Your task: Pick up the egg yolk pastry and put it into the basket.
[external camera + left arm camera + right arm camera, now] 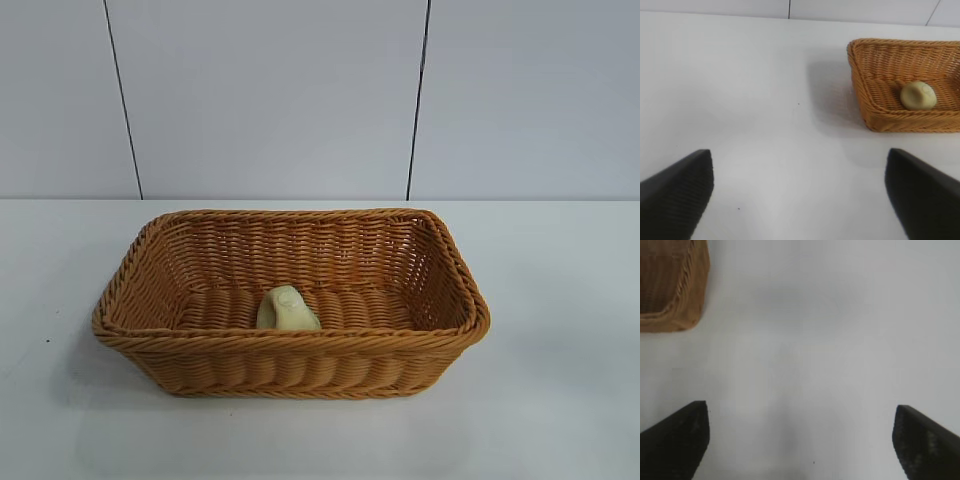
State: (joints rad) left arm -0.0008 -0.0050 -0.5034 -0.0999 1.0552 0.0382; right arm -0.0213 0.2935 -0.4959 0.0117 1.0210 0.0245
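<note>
you can count the main job as done, by the look of it: the egg yolk pastry (288, 309) already lies inside the basket (300, 218), on the woven floor against the near wall and roughly midway along it, tipped a little on its side. nothing grips it and nothing touches it but the wicker. what is left, as far as you can judge, is only to keep both arms clear or park them; no further pick seems needed.

working left to right: the left gripper (800, 192) hangs over bare white table (740, 100), its 2 dark fingers (677, 192) spread wide with nothing between them, and the basket sits well apart from it. the right gripper (800, 440) is likewise spread wide and empty over the table, with only a corner of the basket at the edge of its view.

now compare the views. the exterior view shows the whole basket and where the pastry rests along the near wall, yet neither arm appears in it, so you learn nothing there about the grippers. the left wrist view gives you the pastry's rounded pale dome from a higher angle, plainly resting on the basket floor against the near wall, plus the left fingers. the right wrist view shows the right fingers and the basket's braided rim, but the pastry is out of its sight.
</note>
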